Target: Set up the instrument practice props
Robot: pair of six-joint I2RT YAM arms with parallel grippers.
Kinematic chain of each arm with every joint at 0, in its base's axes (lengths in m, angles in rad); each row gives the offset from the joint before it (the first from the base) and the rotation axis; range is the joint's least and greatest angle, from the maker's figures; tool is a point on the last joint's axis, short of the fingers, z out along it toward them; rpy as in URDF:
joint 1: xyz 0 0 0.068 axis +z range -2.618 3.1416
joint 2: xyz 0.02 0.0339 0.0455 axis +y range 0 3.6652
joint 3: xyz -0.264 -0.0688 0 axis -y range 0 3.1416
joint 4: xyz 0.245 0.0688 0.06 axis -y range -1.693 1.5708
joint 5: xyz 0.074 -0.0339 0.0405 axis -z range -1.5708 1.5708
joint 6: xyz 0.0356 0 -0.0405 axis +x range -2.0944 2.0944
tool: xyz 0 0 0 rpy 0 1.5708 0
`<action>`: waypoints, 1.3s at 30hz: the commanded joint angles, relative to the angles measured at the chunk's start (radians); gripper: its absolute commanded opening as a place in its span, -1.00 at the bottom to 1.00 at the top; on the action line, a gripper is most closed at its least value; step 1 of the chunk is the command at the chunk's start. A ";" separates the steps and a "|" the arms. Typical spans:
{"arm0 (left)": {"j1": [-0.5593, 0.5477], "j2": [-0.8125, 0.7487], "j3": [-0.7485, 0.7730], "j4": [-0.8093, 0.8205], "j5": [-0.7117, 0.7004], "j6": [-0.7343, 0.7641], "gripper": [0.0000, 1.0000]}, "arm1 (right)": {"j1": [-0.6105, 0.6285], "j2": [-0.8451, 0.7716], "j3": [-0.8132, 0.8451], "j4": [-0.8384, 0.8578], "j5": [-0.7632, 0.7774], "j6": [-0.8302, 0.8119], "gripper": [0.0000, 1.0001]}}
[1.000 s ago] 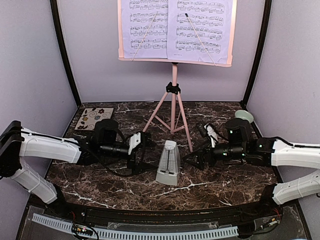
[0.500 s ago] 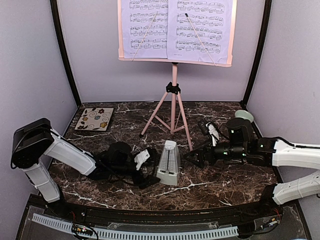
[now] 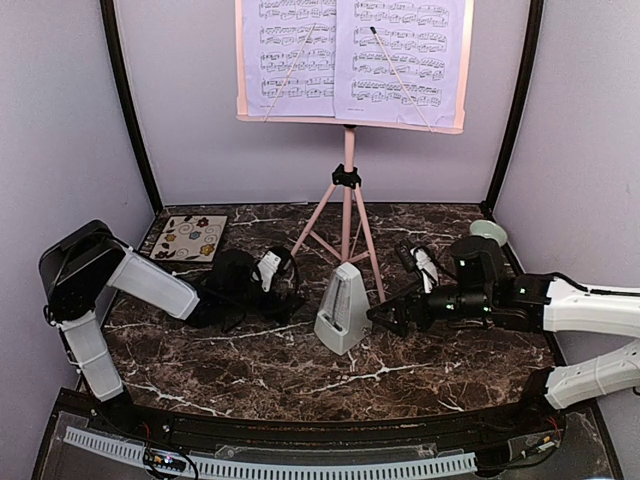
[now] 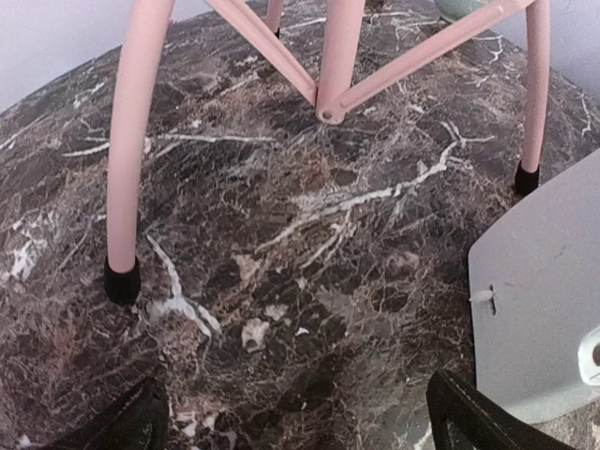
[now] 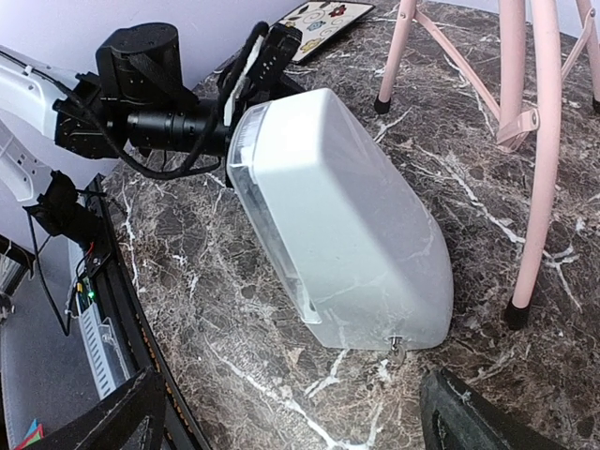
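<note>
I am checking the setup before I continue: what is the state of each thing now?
music stand, upright on its tripod legs.
sheet-music pages, resting on the stand.
metronome, standing on the table, not gripped.
left gripper, open, empty.
right gripper, open, empty.
floral tile, lying flat.
green bowl, upright.

Bright even light, soft shadows, sharp top view, wide-angle wrist distortion

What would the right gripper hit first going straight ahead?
The metronome. It stands directly ahead of the open right gripper, centred between the fingers in the wrist view. It looks close but probably not touching; depth is unclear.
</note>
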 commanded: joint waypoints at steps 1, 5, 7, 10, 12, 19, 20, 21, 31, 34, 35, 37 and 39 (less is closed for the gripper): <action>-0.002 -0.137 -0.048 0.084 0.156 0.049 0.98 | -0.005 0.023 0.051 0.034 0.010 0.003 0.89; -0.010 -0.327 -0.112 0.072 0.323 0.060 0.98 | -0.010 0.052 0.114 0.014 0.042 0.046 0.88; -0.032 -0.402 -0.108 0.016 0.334 0.040 0.96 | -0.019 0.078 0.164 0.000 0.051 0.092 0.87; -0.080 -0.435 -0.073 -0.036 0.273 -0.027 0.84 | -0.040 0.129 0.237 -0.016 0.059 0.158 0.87; -0.135 -0.428 -0.048 -0.049 0.205 -0.042 0.81 | -0.066 0.177 0.283 -0.039 0.044 0.192 0.84; -0.241 -0.332 0.009 -0.032 0.008 -0.117 0.82 | -0.145 0.270 0.343 -0.079 -0.051 0.214 0.80; -0.249 -0.317 0.025 -0.039 0.007 -0.117 0.80 | -0.154 0.280 0.345 -0.082 -0.068 0.213 0.79; -0.256 -0.302 0.039 -0.046 0.010 -0.114 0.78 | -0.159 0.290 0.349 -0.087 -0.085 0.212 0.78; -0.268 -0.213 0.149 -0.107 -0.046 -0.093 0.56 | -0.163 0.357 0.388 -0.100 -0.147 0.193 0.73; -0.268 -0.215 0.156 -0.102 -0.062 -0.085 0.52 | -0.163 0.368 0.387 -0.105 -0.157 0.190 0.72; -0.268 -0.218 0.157 -0.099 -0.063 -0.079 0.51 | -0.163 0.369 0.383 -0.106 -0.160 0.188 0.71; -0.269 -0.220 0.161 -0.096 -0.059 -0.072 0.47 | -0.162 0.368 0.372 -0.100 -0.163 0.188 0.71; -0.268 -0.216 0.171 -0.094 -0.049 -0.064 0.44 | -0.162 0.366 0.360 -0.098 -0.164 0.186 0.70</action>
